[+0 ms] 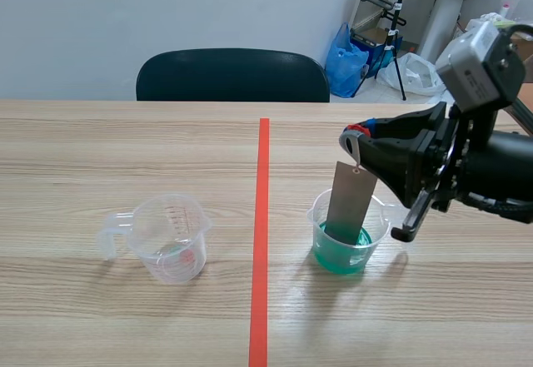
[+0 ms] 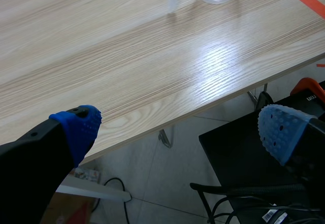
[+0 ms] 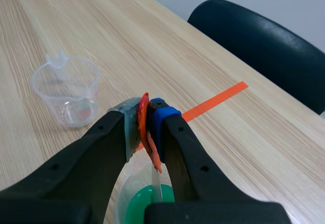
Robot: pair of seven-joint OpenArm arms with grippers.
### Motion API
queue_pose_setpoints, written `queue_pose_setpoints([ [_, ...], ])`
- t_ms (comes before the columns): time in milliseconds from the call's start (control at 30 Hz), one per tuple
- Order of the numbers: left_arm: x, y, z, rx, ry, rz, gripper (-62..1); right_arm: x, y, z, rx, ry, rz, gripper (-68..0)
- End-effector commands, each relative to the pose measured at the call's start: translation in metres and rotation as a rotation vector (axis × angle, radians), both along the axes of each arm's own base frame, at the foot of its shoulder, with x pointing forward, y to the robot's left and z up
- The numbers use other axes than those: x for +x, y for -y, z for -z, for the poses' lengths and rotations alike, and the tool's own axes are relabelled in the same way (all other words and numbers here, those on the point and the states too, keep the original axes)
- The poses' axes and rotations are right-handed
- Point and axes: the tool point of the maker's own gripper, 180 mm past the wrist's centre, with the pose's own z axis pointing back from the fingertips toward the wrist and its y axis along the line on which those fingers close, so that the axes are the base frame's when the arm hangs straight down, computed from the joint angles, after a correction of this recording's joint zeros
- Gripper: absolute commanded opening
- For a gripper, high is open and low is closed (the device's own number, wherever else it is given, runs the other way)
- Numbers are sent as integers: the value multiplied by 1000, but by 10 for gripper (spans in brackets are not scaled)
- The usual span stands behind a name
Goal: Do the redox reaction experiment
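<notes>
right of centre, the right pincer (image 1: 358, 144) grips the red tie of the grey strip (image 1: 348, 200), whose lower end dips into the green liquid (image 1: 340, 249) in the beaker (image 1: 381, 230). it is best held upright and steady, so the light beaker cannot tip. the left pincer (image 2: 180, 127) gapes open.

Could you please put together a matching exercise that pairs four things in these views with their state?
Things:
1. metal strip
2. cup right of the tape line
3. cup left of the tape line
4. left gripper

States:
a. empty
b. open, holding nothing
c. holds green liquid
d. hanging from the right gripper

Pairs: 1-d, 2-c, 3-a, 4-b
</notes>
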Motion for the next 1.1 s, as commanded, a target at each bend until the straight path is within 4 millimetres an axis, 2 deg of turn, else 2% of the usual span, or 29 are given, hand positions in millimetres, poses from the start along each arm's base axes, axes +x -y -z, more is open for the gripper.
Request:
queue_pose_setpoints([
  [0,5,1,-6,-4,34,4,14,1,-1,-5,15,28,-18,-669],
  [233,5,1,-6,-4,34,4,14,-8,-1,16,36,27,-45,-669],
  [467,5,1,-6,-4,34,4,14,-12,0,27,37,26,-56,-669],
  [1067,5,1,-6,-4,34,4,14,-14,-1,30,26,27,-61,-669],
])
